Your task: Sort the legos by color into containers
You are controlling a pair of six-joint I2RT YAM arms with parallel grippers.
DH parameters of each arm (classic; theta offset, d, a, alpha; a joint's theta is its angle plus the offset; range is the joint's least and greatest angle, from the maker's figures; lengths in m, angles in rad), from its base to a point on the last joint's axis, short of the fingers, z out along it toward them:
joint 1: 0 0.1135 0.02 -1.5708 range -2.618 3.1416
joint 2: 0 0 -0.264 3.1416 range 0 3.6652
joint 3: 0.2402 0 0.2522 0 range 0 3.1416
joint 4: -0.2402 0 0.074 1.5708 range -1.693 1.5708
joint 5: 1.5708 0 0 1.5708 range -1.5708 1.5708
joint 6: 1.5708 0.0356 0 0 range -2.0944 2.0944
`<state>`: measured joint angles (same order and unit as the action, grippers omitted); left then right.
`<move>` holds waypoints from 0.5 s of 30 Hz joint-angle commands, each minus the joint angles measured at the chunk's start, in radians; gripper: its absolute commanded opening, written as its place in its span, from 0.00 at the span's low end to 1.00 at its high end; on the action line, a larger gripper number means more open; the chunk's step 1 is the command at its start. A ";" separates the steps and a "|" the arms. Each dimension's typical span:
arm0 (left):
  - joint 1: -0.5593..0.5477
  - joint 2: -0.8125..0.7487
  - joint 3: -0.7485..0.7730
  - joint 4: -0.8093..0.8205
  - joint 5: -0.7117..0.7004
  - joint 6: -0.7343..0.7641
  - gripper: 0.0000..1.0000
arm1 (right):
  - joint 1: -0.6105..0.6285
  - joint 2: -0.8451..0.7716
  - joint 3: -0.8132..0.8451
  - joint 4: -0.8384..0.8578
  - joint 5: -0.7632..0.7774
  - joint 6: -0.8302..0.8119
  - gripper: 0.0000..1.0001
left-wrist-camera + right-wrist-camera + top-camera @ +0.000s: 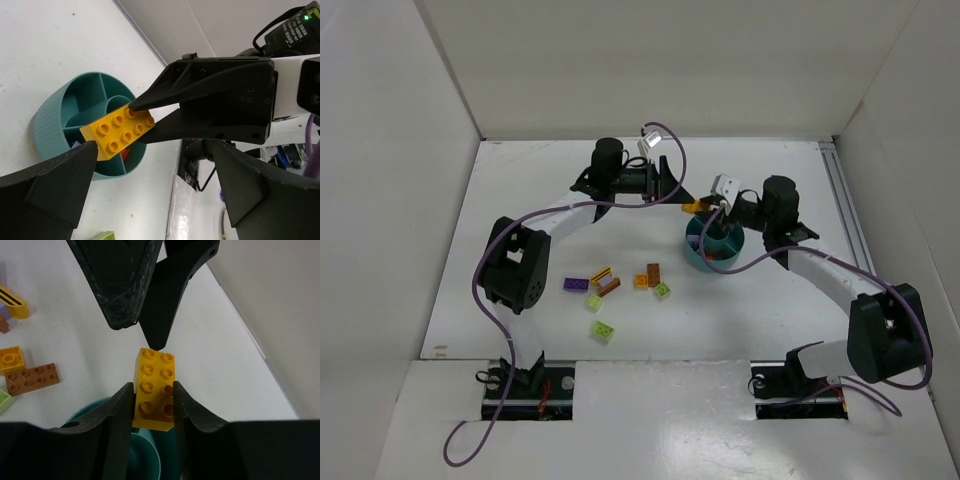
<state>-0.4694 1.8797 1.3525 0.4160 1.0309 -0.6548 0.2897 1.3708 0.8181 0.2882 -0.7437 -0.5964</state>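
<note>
Our left hand (672, 188) stands wide and empty at 11 o'clock of the teal bowl (50, 117). Our right hand (152, 400) pinches the yellow lego (120, 131) above it. We should centre the lego over one compartment, then release low.

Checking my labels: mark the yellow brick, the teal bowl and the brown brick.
yellow brick (154, 390): right wrist view, studded top face.
teal bowl (50, 125): left wrist view, ribbed outer wall.
brown brick (34, 379): right wrist view, studded top.
</note>
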 commanded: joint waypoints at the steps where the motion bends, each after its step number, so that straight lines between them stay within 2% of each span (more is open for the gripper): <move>1: -0.008 -0.017 -0.001 0.152 0.077 -0.062 0.98 | -0.004 -0.061 0.010 0.023 -0.063 -0.019 0.09; 9: -0.017 0.002 -0.001 0.152 0.067 -0.082 0.95 | -0.004 -0.119 -0.020 0.063 -0.034 -0.008 0.08; 13: -0.026 0.012 0.020 0.152 0.067 -0.092 0.89 | -0.004 -0.128 -0.020 0.084 -0.043 0.001 0.08; 14: -0.040 0.012 0.020 0.152 0.067 -0.092 0.82 | -0.004 -0.128 -0.020 0.094 -0.052 0.012 0.08; 15: -0.051 0.012 0.034 0.152 0.067 -0.092 0.79 | -0.004 -0.118 -0.020 0.112 -0.052 0.012 0.08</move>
<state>-0.4938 1.9003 1.3525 0.5049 1.0657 -0.7414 0.2890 1.2655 0.8013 0.3149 -0.7582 -0.5949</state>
